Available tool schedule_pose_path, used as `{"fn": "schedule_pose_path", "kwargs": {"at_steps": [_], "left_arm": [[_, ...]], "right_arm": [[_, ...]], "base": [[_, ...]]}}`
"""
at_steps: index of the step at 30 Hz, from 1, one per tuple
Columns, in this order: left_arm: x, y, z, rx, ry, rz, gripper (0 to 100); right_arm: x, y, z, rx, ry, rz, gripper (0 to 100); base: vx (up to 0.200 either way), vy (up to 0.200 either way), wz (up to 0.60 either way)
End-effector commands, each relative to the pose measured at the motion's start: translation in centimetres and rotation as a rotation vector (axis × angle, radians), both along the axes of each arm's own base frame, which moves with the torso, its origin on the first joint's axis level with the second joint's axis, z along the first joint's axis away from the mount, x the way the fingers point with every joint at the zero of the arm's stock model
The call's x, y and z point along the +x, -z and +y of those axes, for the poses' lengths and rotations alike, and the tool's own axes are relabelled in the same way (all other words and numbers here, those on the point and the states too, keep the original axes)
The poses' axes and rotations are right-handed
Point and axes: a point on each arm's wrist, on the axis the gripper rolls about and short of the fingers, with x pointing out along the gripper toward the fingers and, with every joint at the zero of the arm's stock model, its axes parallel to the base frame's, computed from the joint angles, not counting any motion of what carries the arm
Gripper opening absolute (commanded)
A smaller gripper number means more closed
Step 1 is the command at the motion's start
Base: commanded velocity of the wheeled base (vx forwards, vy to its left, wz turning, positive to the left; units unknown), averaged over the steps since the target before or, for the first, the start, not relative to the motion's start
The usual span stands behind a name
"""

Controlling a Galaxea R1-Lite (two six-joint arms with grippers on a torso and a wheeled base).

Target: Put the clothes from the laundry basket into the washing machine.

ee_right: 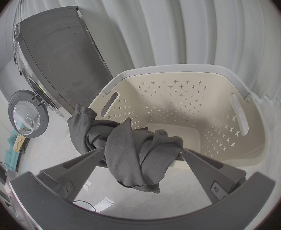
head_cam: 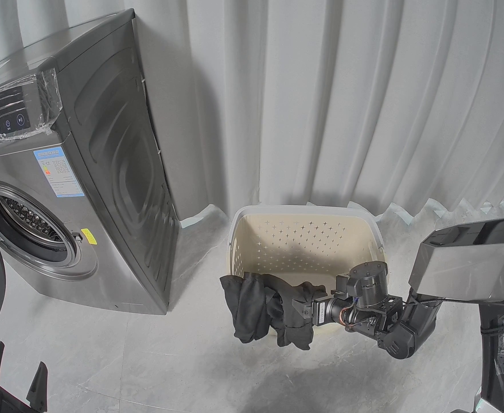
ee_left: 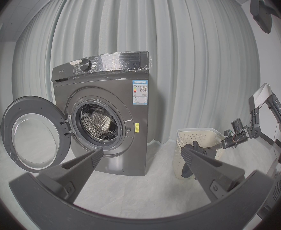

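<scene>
Now my right pincer (head_cam: 299, 312) is open around a dark grey crumpled cloth (head_cam: 263, 308), and the bundle fills the space between its fingers. The cloth lies draped over the near left rim of the cream plastic laundry basket with star-shaped holes (head_cam: 303, 209), which stands at one o'clock from me. My left pincer (head_cam: 19, 355) waits in the air at seven o'clock, fingers spread wide with nothing between them. At ten o'clock stands the grey metal washing machine (head_cam: 114, 162), with its round door (ee_left: 35, 133) swung open.
</scene>
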Motion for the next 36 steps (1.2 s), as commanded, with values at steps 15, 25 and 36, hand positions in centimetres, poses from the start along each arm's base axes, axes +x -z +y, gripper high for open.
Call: {"fn": "schedule_pose_path", "kwargs": {"at_steps": [15,25,36], "left_arm": [[0.0,0.5,0.0,0.0,-0.002,0.001,100],[0.0,0.5,0.0,0.0,-0.001,0.001,100],[0.0,0.5,0.0,0.0,-0.001,0.001,100]], "right_arm": [[2.1,1.4,2.2,0.018,-0.019,-0.034,100],[2.9,2.5,2.1,0.008,-0.01,-0.033,100],[3.7,2.7,2.4,0.009,-0.01,-0.049,100]], "base": [[0.0,0.0,0.0],[0.0,0.0,0.0],[0.0,0.0,0.0]]}}
